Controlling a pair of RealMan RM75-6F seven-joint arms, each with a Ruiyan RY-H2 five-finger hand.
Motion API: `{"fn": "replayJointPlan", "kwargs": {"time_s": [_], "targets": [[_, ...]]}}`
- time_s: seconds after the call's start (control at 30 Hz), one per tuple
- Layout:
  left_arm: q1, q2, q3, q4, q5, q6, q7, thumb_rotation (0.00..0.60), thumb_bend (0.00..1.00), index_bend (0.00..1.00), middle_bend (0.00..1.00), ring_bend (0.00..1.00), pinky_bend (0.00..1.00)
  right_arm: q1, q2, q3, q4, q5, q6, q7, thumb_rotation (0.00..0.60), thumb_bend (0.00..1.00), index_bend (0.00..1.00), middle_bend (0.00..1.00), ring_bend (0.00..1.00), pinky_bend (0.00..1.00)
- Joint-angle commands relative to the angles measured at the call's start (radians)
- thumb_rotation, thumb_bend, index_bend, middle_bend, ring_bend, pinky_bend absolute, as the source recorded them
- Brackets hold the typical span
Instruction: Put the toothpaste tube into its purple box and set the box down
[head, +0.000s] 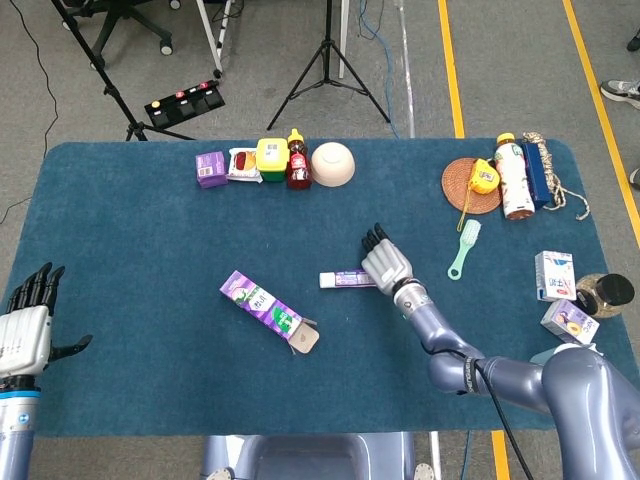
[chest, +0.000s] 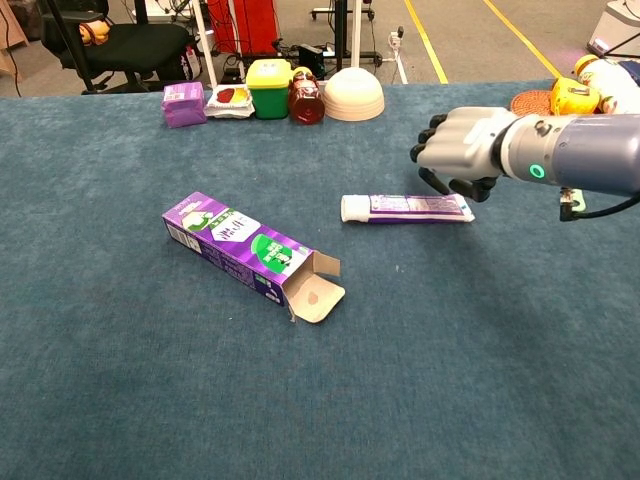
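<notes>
Your right hand (chest: 462, 152) sits low over the blue tabletop (chest: 480, 350) with its fingers curled down at the flat tail end of the toothpaste tube (chest: 405, 208); you cannot tell from either view whether the fingers actually pinch the tube or only touch it. The tube lies flat and crosswise, its white cap pointing toward your left side. Well apart from it, nearer your left, the purple box (chest: 245, 253) lies on its side at a slant, its end flap open and facing toward the tube's side of the tabletop. Your left hand (head: 25, 330) hangs at the near left edge of the tabletop, fingers spread and holding nothing.
</notes>
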Motion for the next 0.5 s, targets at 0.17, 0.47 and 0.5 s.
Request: {"fn": "replayJointPlan", "kwargs": {"time_s": [0.17, 0.47, 0.5], "targets": [[-0.002, -0.002, 0.004, -0.001, 0.001, -0.001, 0.006, 0.600, 0.05, 0.00, 0.00, 0.00, 0.08, -0.011, 0.093, -0.002, -0.128, 0.025, 0.055, 0.040, 0.600, 0.57, 0.21, 0.09, 0.04, 0.03], [-0.007, -0.007, 0.009, -0.001, -0.002, -0.007, 0.020, 0.600, 0.05, 0.00, 0.00, 0.00, 0.08, -0.071, 0.215, 0.079, -0.282, 0.012, 0.013, 0.323, 0.600, 0.07, 0.15, 0.16, 0.14, 0.10], [-0.007, -0.007, 0.010, -0.002, -0.002, -0.008, 0.020, 0.600, 0.05, 0.00, 0.00, 0.00, 0.08, -0.077, 0.213, 0.080, -0.275, -0.003, 0.008, 0.346, 0.600, 0.06, 0.15, 0.17, 0.15, 0.11]]}}
